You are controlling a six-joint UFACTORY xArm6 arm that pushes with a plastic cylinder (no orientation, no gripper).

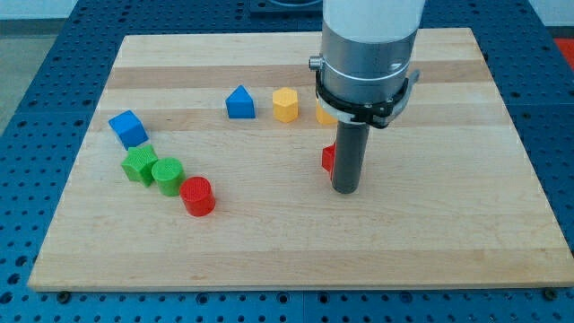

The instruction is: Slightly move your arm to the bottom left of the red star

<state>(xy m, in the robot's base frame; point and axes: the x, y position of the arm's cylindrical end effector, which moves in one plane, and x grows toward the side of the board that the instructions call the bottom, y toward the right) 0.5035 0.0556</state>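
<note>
Reading for writing: I see no brand, label or lettering that I can read on the blocks, the arm or the surface.
My tip (346, 190): it rests on the wooden surface (430, 242) in the middle right of the board, under the grey arm housing (368, 54).
Hand: this rig has no hand, only the dark rod (346, 157), so nothing is held or clamped.
Red star (328, 160): only a sliver shows at the rod's left side, touching or just beside it; the rest is hidden behind the rod, and its shape is too covered to confirm.
Tip against star: my tip sits just to the view's right and bottom of the visible red piece.
Yellow blocks: a yellow hexagonal block (285, 104) stands toward the view's top; another yellow block (324, 114), mostly hidden by the arm, sits just right of it.
Blue blocks: a blue house-shaped block (239, 103) stands left of the yellow pair; a blue cube (128, 128) lies near the board's left edge.
Green and red group: a green star-like block (139, 165), a green cylinder (168, 175) and a red cylinder (197, 196) run in a touching line at the view's lower left.
Open room: bare wood spreads along the view's bottom and whole right side.
Surroundings: a blue perforated bench (36, 36) frames the board.
</note>
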